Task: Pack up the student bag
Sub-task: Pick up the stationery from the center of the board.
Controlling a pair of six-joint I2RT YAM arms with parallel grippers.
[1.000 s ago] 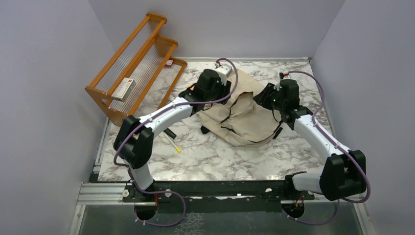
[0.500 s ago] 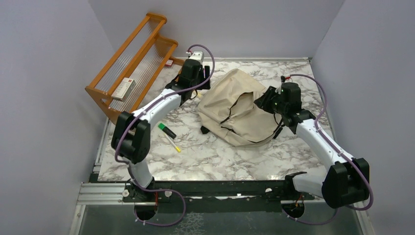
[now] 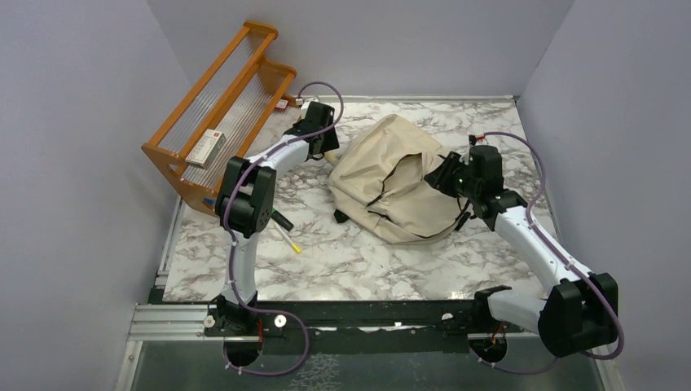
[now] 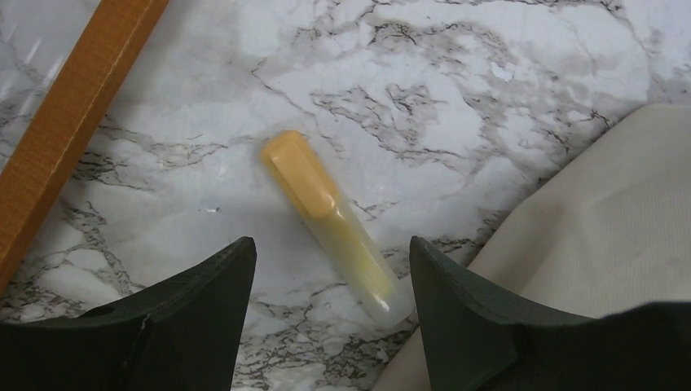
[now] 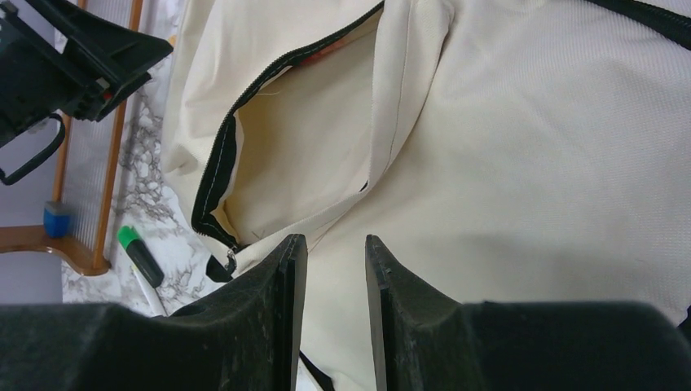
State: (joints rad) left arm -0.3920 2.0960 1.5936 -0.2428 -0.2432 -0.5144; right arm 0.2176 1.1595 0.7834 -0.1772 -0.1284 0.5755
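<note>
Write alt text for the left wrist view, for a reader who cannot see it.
A yellow highlighter lies on the marble table, seen between the open fingers of the left gripper. A cream bag fills the lower right corner, and the rail of a wooden rack crosses the upper left.

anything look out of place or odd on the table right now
Nothing looks damaged or spilled. A yellow highlighter and a green marker lie loose on the table outside the student bag, which slumps with its zipper open.
</note>
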